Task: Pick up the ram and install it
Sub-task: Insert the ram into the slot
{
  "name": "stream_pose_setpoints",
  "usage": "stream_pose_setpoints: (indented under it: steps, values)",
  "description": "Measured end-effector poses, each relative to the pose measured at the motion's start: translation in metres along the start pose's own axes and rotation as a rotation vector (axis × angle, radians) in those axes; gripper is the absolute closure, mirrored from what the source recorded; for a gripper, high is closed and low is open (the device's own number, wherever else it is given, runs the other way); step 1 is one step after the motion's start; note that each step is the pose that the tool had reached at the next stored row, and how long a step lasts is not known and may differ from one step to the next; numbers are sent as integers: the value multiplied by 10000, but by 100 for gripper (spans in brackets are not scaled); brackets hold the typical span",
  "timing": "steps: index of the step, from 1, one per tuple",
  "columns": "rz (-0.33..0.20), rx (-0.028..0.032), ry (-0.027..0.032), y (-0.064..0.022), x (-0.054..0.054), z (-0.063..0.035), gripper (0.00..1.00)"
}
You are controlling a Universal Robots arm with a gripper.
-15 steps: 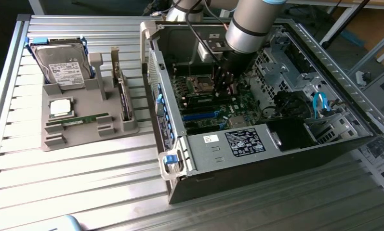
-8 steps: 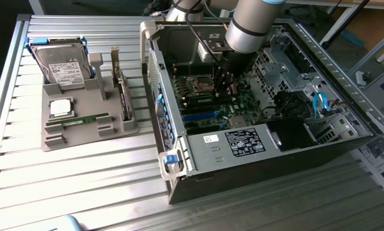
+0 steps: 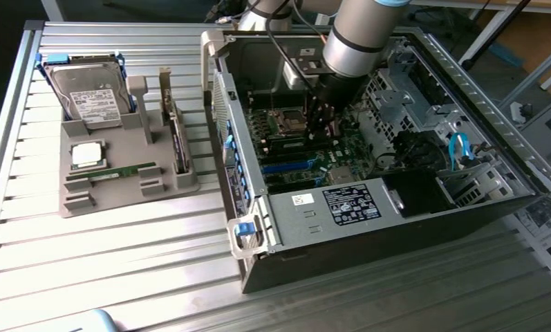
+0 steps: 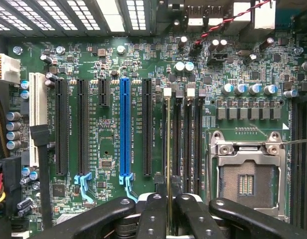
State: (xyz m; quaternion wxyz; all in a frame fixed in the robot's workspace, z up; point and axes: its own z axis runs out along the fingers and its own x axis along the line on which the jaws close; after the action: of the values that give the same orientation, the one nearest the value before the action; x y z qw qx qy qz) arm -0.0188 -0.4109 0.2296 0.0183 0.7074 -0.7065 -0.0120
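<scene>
The arm (image 3: 363,34) reaches straight down into the open computer case (image 3: 460,200). Its gripper (image 4: 169,199) has the jaws clamped on the ram (image 4: 169,149), held edge-on above the motherboard (image 4: 108,149) slots.

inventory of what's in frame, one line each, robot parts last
PC case: 1, black and silver, side open, on the exterior view's right.
Motherboard: 1, green, inside the case.
Blue slot: 1, on the motherboard.
CPU socket: 1, silver frame, no chip in it.
Ram: 1, seen edge-on between the fingers, over the memory slots.
Second ram stick: 1, green, lying on the holder.
Holder: 1, grey, on the slatted table.
Hard drive: 1, silver, white label, standing in the holder.
CPU chip: 1, silver, on the holder.
Gripper: 1, black, shut on the ram.
</scene>
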Motion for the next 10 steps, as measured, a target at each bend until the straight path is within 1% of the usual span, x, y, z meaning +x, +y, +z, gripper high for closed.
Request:
stream_pose_setpoints:
  steps: [10]
  values:
    - [0,1,-1,-17,0,7,87]
